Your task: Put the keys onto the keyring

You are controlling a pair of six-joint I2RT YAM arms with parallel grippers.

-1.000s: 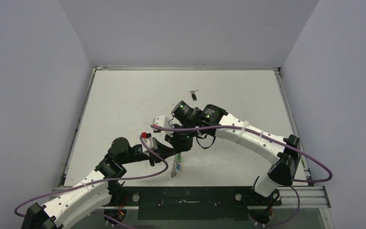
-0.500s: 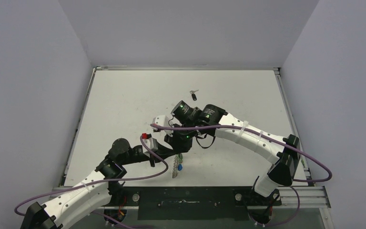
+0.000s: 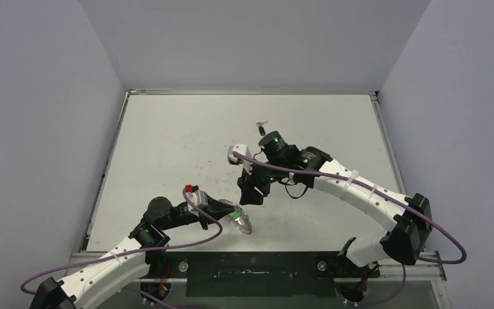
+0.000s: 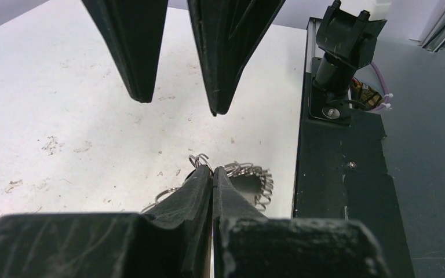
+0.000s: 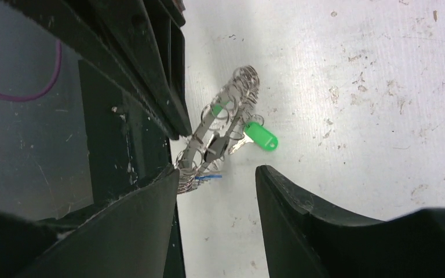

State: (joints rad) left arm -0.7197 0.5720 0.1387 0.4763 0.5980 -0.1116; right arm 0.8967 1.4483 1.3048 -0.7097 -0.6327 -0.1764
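My left gripper (image 4: 212, 174) is shut on the rim of the keyring (image 4: 254, 180), a looped silvery ring held well above the table near its front edge (image 3: 242, 223). Seen from the right wrist, the keyring (image 5: 227, 124) carries a green-headed key (image 5: 261, 136) and shows a blue sliver at its lower end. My right gripper (image 5: 217, 178) stands open just behind the ring (image 3: 250, 195), with nothing between its fingers (image 4: 141, 63). One of the keys (image 3: 262, 127), black-headed, lies alone on the table farther back. No other black-headed key can be made out.
The black base plate (image 4: 347, 191) and the right arm's mount (image 4: 339, 63) run along the table's near edge, right beside the ring. The white tabletop (image 3: 180, 141) is scuffed. Purple cables loop (image 3: 360, 187) over both arms.
My right gripper has opened, let go of the keyring and drawn back to the right. The left gripper has shut on the ring and carries it, now tilted, slightly nearer the front edge.
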